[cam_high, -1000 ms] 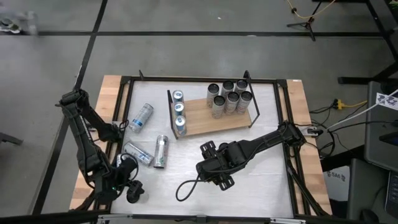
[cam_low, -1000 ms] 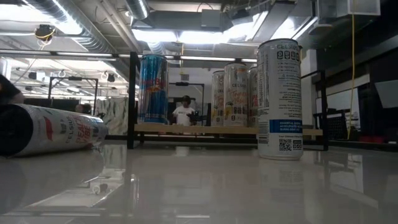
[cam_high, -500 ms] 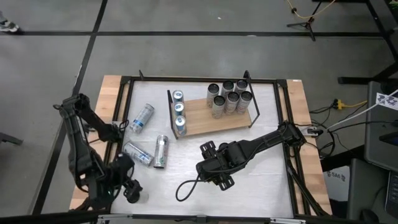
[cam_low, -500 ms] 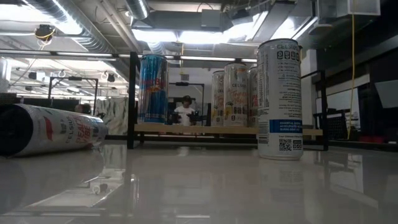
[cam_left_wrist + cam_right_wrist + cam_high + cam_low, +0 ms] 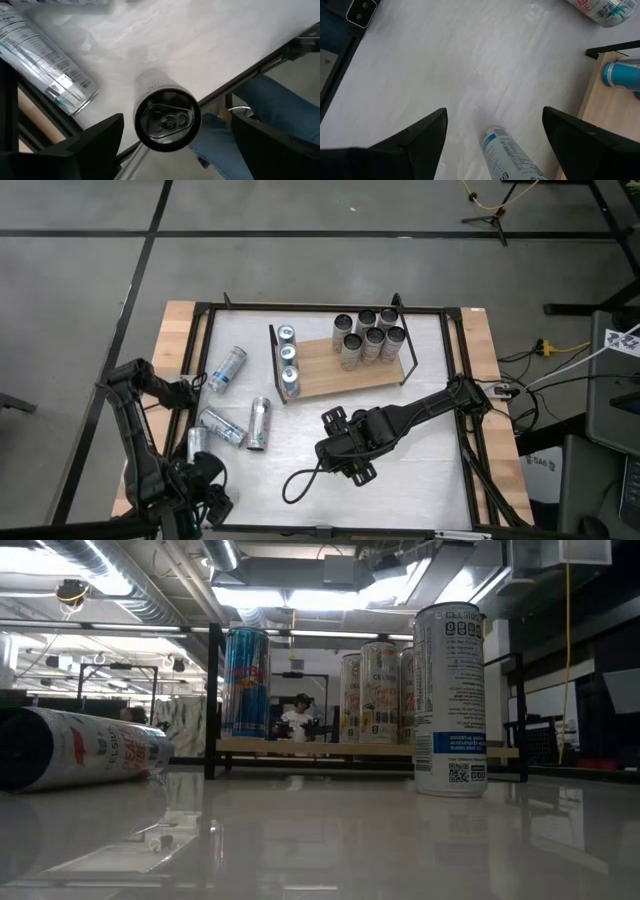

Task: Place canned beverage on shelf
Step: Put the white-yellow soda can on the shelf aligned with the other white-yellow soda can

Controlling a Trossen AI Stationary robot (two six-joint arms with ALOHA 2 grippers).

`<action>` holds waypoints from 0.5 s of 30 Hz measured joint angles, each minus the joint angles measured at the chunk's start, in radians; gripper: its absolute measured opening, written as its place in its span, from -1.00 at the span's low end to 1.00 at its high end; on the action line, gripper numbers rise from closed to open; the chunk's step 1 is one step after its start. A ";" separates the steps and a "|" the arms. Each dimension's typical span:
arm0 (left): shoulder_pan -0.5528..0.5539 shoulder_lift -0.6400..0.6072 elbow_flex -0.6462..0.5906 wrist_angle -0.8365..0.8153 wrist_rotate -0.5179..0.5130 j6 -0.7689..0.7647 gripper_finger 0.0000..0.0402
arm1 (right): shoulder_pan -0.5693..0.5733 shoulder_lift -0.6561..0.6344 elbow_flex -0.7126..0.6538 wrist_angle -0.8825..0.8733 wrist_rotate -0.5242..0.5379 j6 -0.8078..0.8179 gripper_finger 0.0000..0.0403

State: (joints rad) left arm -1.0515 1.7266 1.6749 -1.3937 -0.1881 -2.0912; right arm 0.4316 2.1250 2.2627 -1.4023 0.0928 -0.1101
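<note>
An upright silver can (image 5: 167,117) stands on its base on the white table, close to its near edge. My left gripper (image 5: 176,120) hovers above it, open, with a finger well off to each side. My right gripper (image 5: 494,110), also open, hangs over a second upright can (image 5: 502,152) with a blue band, which looms close in the low view (image 5: 450,700). The shelf (image 5: 345,372) is a wooden board with black wire ends. It carries three cans at its left end (image 5: 289,355) and several at its right end (image 5: 368,335).
Four cans (image 5: 228,368) lie on their sides left of the shelf, (image 5: 222,427), (image 5: 259,423). A black cable (image 5: 300,480) loops on the table near my right gripper. A person's leg in jeans (image 5: 260,105) shows just past the table edge by the left can.
My left gripper has drawn back toward the table's near edge and risen, tipping to point more steeply down and staying open. The can by the left edge, earlier covered by it in the high view, now lies in sight.
</note>
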 joint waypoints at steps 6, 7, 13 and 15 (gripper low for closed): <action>-0.006 0.002 0.000 0.002 -0.003 -0.002 0.80 | 0.000 0.000 0.000 0.003 0.000 0.000 0.60; -0.006 0.002 0.000 0.003 -0.003 -0.002 0.80 | 0.000 0.000 0.000 0.003 0.000 0.000 0.60; -0.008 0.002 -0.033 0.036 -0.004 -0.004 0.80 | 0.000 0.000 0.000 0.003 0.000 0.000 0.60; -0.008 0.002 -0.046 0.059 -0.004 -0.003 0.80 | 0.000 0.000 0.000 0.003 0.000 0.000 0.60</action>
State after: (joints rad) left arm -1.0600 1.7290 1.6287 -1.3346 -0.1919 -2.0942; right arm 0.4320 2.1250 2.2627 -1.3994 0.0925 -0.1101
